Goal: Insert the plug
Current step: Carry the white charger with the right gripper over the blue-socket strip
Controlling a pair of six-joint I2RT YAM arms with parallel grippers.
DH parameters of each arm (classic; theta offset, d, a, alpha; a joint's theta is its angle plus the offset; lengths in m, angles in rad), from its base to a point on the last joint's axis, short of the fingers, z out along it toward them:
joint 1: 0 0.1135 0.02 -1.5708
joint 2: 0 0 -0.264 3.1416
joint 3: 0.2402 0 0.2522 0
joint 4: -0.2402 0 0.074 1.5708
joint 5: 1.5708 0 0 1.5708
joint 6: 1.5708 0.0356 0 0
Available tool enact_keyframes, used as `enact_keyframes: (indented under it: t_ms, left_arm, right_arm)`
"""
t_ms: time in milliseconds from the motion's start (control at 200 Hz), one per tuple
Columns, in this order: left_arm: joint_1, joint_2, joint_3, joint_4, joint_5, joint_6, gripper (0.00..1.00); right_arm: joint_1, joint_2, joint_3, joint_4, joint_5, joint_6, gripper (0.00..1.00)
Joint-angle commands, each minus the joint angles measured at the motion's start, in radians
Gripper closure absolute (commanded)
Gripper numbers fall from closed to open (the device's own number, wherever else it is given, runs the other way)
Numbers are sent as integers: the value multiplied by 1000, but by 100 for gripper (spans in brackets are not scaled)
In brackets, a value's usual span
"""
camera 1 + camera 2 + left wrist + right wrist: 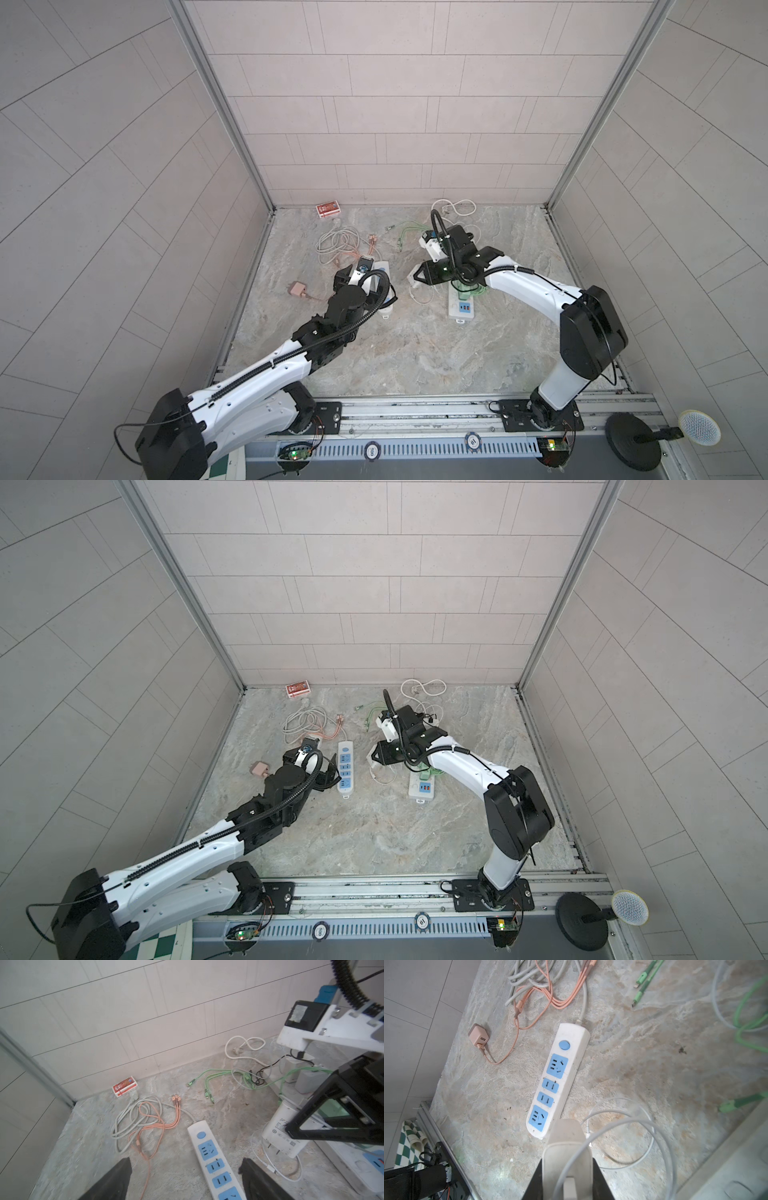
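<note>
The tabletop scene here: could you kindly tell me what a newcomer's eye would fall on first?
First comes the white charger, prongs bare, gripped in the shut right pincer close beside the white power strip with blue sockets. The left pincer stands open at that strip. Farther back lies a tangle of orange cable and grey cord, with green cables to its right in both top views.

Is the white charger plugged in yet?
Out. Right gripper holds the white charger, prongs bare; the power strip beside it has four empty sockets.
</note>
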State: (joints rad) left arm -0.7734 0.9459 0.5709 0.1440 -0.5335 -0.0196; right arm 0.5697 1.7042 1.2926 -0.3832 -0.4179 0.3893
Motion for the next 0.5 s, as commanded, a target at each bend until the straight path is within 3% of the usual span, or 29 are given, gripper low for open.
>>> enact_keyframes:
  t_ms: [0, 130, 495]
  left_arm:
    - [18, -23, 19, -164, -93, -175, 14]
    - [28, -38, 0, -233, -75, -281, 15]
    - [87, -11, -68, -198, -6, -335, 16]
  right_arm:
    - [53, 50, 65, 2, 114, -50, 100]
    - [85, 128, 164, -48, 183, -54, 100]
    - [110, 322, 375, -140, 201, -95, 100]
